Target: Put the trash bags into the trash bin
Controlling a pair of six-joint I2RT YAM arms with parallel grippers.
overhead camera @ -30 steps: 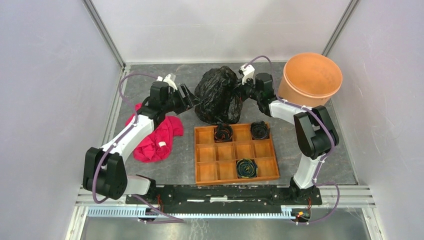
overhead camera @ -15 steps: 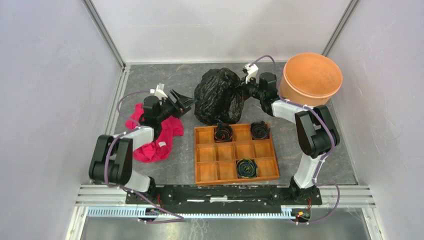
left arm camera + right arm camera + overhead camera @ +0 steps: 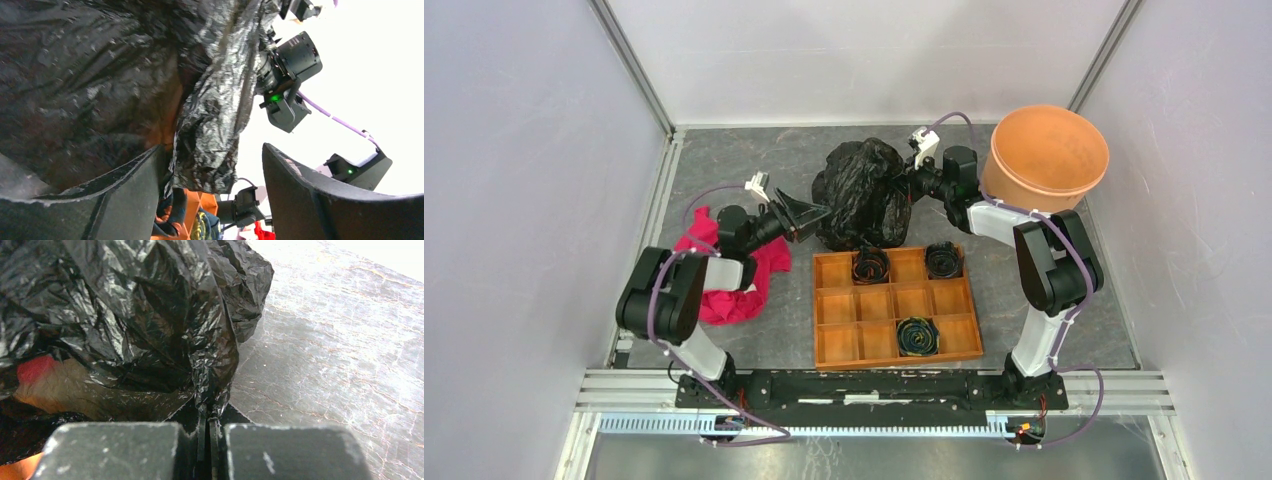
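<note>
The black crinkly trash bag (image 3: pixel 859 192) is bunched up above the table's middle back, over the wooden tray's far edge. It fills about half of each wrist view (image 3: pixel 100 75). My right gripper (image 3: pixel 906 183) is shut on a fold of the bag at its right side (image 3: pixel 209 407). My left gripper (image 3: pixel 812 213) is open at the bag's lower left, jaws wide, with the film hanging by its left finger (image 3: pixel 125 195). The pale orange trash bin (image 3: pixel 1046 158) stands at the back right, just right of the right wrist.
A compartmented wooden tray (image 3: pixel 896 308) with dark coiled items lies in front of the bag. A red cloth (image 3: pixel 729 285) lies at the left under the left arm. Grey walls close in on both sides.
My left arm has turned and shifted slightly right, bringing its open gripper to the bag's lower left edge. The right gripper has stayed shut on the bag.
</note>
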